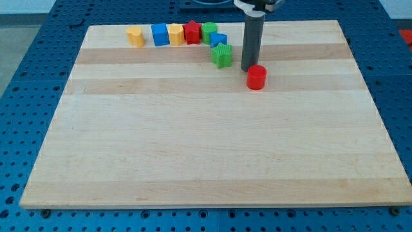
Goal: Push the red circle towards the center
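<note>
The red circle (256,77) is a short red cylinder on the wooden board (206,148), right of centre in the upper part of the view. My tip (248,69) stands just above and left of it, touching or nearly touching its upper left edge. The rod rises straight up to the view's top.
A green star (222,55) lies just left of the rod. Along the board's top edge sit a yellow block (135,36), a blue square (160,34), a yellow block (176,33), a red star (192,31), a green block (209,30) and a blue block (219,40).
</note>
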